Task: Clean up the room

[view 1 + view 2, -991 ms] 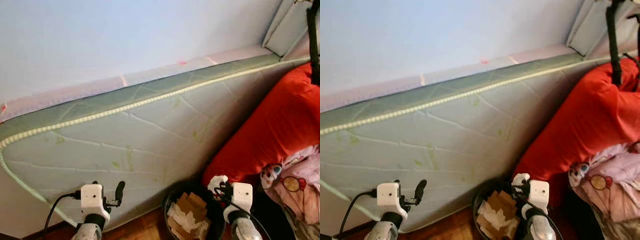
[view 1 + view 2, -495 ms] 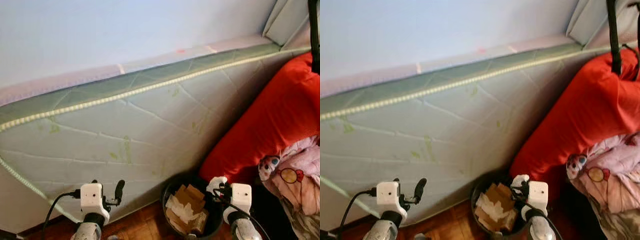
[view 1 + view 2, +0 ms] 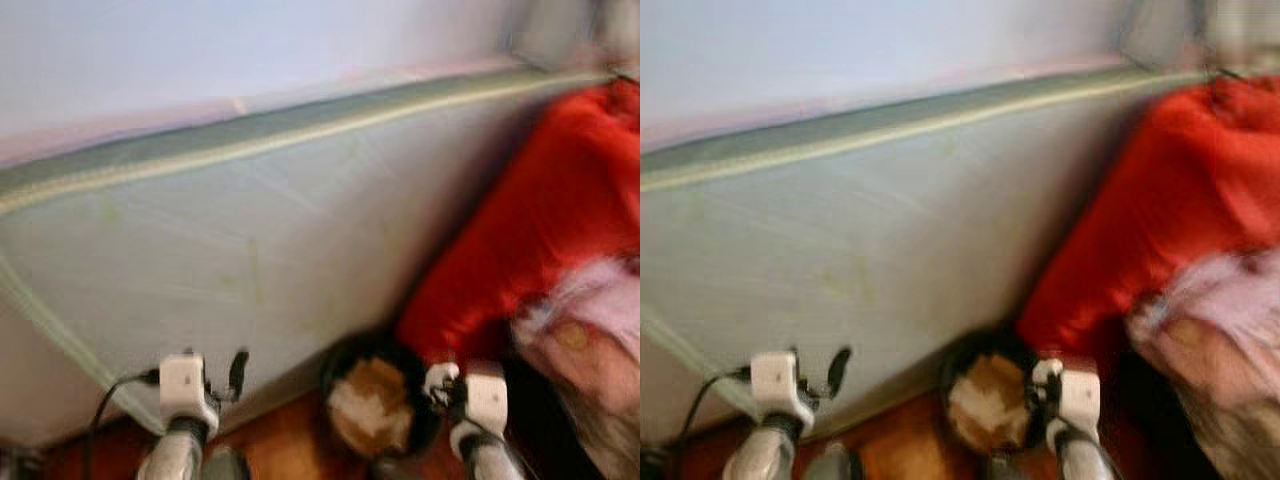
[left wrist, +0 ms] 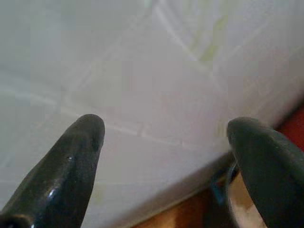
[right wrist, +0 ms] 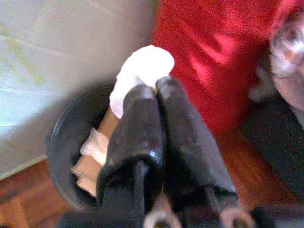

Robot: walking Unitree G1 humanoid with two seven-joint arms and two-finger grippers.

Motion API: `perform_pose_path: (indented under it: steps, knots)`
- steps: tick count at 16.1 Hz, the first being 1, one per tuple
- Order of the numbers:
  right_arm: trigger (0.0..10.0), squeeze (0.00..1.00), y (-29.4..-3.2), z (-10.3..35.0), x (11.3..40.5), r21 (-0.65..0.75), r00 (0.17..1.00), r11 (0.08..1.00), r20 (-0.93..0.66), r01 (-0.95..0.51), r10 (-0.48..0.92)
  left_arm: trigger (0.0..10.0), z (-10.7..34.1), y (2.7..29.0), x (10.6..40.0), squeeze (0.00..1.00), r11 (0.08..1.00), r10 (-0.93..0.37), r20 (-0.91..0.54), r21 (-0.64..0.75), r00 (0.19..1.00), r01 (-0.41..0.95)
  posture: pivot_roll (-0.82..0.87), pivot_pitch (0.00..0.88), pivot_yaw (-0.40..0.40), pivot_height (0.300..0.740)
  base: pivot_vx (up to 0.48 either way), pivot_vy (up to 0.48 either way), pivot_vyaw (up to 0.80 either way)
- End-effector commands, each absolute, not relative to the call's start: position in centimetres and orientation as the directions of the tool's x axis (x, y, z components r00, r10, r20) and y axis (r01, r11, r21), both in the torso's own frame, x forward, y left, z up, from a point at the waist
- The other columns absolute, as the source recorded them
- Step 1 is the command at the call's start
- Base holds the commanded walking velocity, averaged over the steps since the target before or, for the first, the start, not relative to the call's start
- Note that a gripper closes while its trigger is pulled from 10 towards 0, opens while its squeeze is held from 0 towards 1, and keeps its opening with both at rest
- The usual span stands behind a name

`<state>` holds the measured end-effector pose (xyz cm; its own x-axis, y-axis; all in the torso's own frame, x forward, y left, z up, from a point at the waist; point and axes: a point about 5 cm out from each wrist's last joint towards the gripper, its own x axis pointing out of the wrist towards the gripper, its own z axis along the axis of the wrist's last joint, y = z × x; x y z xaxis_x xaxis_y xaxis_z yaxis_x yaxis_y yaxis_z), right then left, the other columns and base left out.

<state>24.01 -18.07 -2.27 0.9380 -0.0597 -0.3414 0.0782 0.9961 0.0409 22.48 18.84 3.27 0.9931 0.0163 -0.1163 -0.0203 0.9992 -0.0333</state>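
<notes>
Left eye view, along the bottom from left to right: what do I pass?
Left gripper → black bin → right gripper holding a white wad → pink bedding.

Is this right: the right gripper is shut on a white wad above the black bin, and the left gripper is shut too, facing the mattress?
Not quite. The left gripper is open: the left wrist view shows its fingers spread wide apart before the mattress. The right gripper is indeed shut on the white wad above the black bin.
</notes>
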Motion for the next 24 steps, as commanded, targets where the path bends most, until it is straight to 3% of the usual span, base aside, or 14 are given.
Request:
perform_pose_path:
  steps: [1,13,24]
  knots:
    - [10.0,0.00,-18.3,-2.8,23.5,0.048,0.927,0.994,-0.369,0.094,-0.070,10.0,2.6,18.9,22.0,0.00,1.000,0.013,-0.154,-0.024,0.988,-0.017,-0.03,0.132,-0.086,0.655,0.000,0.000,0.00]
    - [10.0,0.00,-18.1,-2.2,26.2,0.034,0.903,0.997,-0.427,0.071,-0.050,10.0,3.6,18.6,23.9,0.00,1.000,-0.001,-0.118,-0.027,0.993,-0.003,-0.01,0.157,-0.089,0.650,0.000,0.000,0.00]
    - [10.0,0.00,-17.1,-0.2,29.6,0.036,0.883,0.999,-0.470,0.036,-0.015,10.0,5.2,17.8,23.3,0.00,0.999,-0.005,-0.077,-0.042,0.997,0.002,0.05,0.273,-0.105,0.650,0.000,0.000,0.00]
